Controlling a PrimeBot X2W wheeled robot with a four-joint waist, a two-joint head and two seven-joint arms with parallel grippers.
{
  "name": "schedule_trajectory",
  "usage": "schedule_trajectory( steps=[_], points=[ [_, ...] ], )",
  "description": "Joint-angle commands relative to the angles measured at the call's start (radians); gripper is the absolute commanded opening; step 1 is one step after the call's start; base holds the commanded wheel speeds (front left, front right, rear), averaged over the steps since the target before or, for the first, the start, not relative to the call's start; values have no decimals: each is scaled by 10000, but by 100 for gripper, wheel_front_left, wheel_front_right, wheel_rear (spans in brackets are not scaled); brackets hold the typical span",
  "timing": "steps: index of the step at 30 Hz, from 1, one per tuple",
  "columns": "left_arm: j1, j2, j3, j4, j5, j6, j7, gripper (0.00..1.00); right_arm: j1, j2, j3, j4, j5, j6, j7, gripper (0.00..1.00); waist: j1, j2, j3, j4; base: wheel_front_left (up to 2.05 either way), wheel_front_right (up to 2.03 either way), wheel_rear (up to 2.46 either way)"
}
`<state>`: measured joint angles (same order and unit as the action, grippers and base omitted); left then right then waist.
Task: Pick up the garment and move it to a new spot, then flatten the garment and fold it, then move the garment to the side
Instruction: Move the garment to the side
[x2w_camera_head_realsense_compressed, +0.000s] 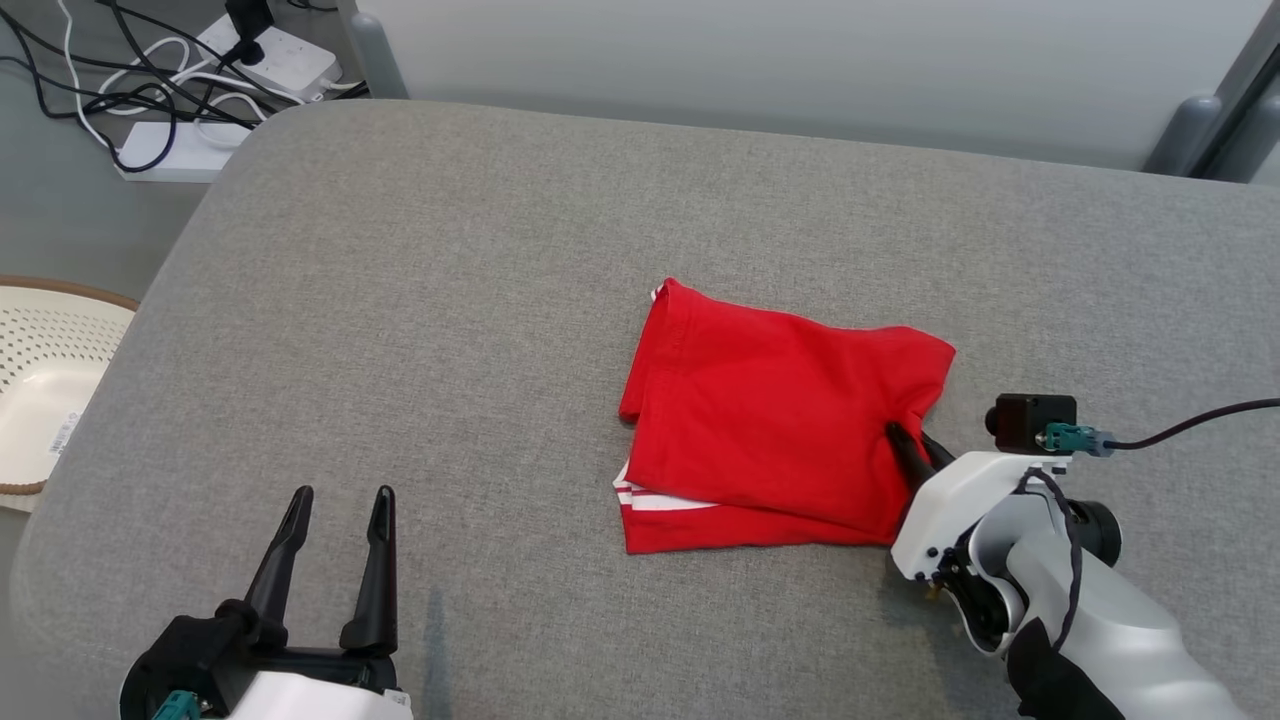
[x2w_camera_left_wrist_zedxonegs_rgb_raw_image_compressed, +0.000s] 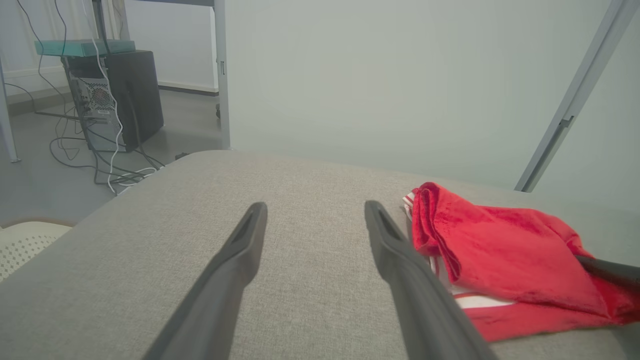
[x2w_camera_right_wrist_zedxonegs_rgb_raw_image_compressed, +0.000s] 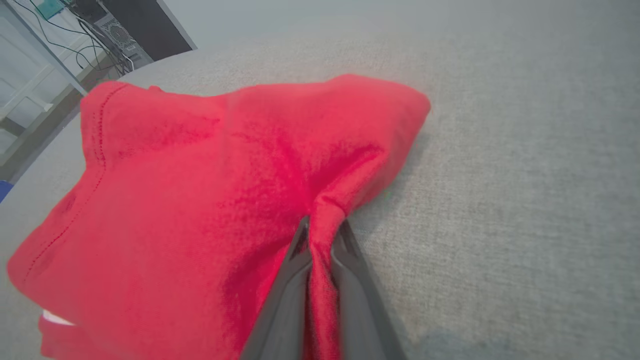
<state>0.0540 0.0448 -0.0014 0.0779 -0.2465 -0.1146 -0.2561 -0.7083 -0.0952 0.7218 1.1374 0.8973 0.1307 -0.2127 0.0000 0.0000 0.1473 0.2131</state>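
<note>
Your right gripper (x2w_camera_head_realsense_compressed: 906, 440) is clamped on the folded garment's (x2w_camera_head_realsense_compressed: 770, 420) edge, the spread left gripper (x2w_camera_head_realsense_compressed: 342, 495) idle off to its left; only the side move seems left.

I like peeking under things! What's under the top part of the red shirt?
The red shirt is folded: a lower layer with white stripes pokes out at the near edge, on the grey cushion. Anything else underneath is covered. The right hand pinches its edge.
</note>
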Motion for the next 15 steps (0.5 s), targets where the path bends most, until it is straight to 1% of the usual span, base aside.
schedule_trajectory(
  steps=[1,7,15],
  points=[
    [-354,54,348,-257,47,-1,-57,100,-172,127,173,-284,-40,0,-219,0,0,0,-11,-40,0,0,0],
    [-328,54,410,-381,140,17,-57,100,-514,26,234,-826,-418,0,-479,0,0,0,33,-418,0,0,0],
    [-628,54,492,-580,332,-57,-57,100,-568,-133,-897,-1862,-1531,0,-488,0,0,0,426,-1382,0,0,0]
  ],
)
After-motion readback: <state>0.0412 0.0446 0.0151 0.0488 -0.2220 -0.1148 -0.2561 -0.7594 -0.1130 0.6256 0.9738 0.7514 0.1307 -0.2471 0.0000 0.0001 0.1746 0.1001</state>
